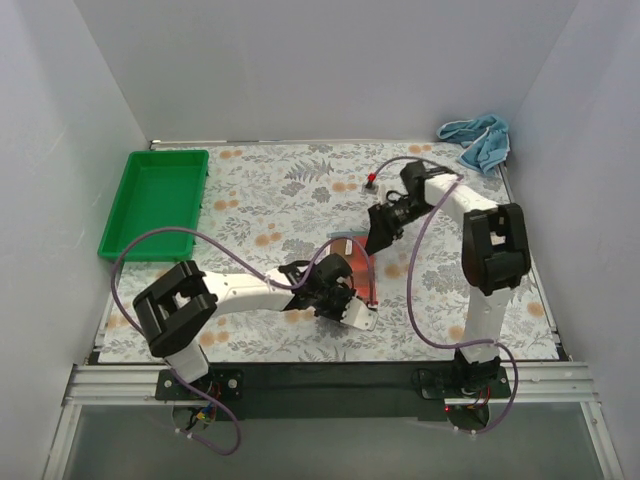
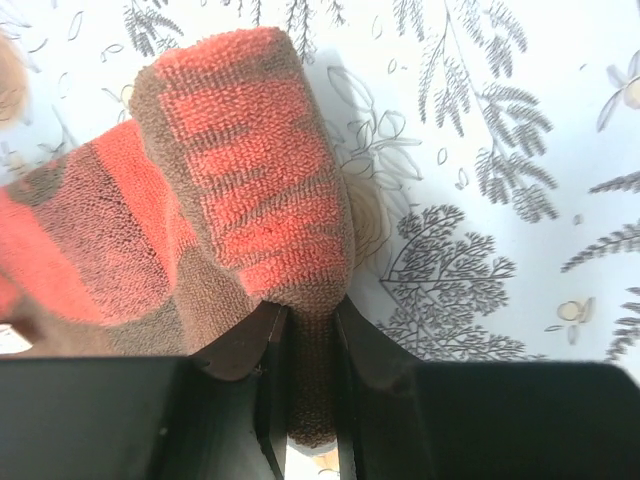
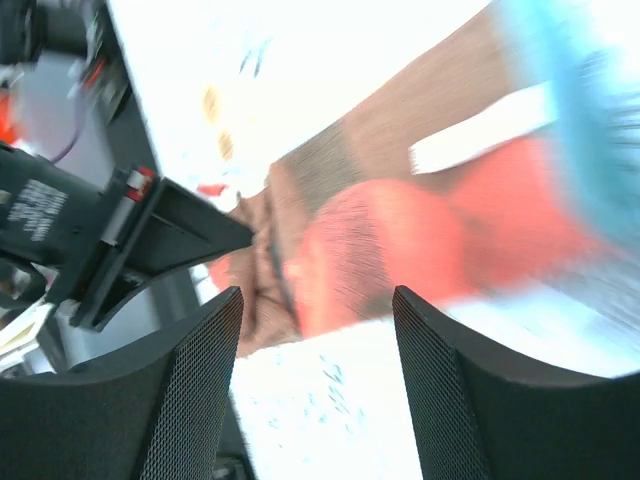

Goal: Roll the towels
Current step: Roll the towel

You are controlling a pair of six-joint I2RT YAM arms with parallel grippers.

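The rust-red towel (image 1: 356, 272) lies partly rolled near the table's middle. In the left wrist view its red and brown striped roll (image 2: 240, 170) bulges up just ahead of the fingers. My left gripper (image 1: 338, 296) is shut on a brown fold of this towel (image 2: 310, 345). My right gripper (image 1: 380, 232) hovers just behind the towel, open and empty. In the blurred right wrist view (image 3: 318, 300) the red towel (image 3: 400, 230) lies beyond its fingertips, with a pale blue end (image 3: 565, 120). The light blue towel (image 1: 478, 140) lies crumpled at the back right corner.
A green tray (image 1: 155, 200) stands at the back left. A small red-topped cable plug sits on the right gripper's own camera. The table has a floral cloth (image 1: 280, 190). White walls close in the sides and back.
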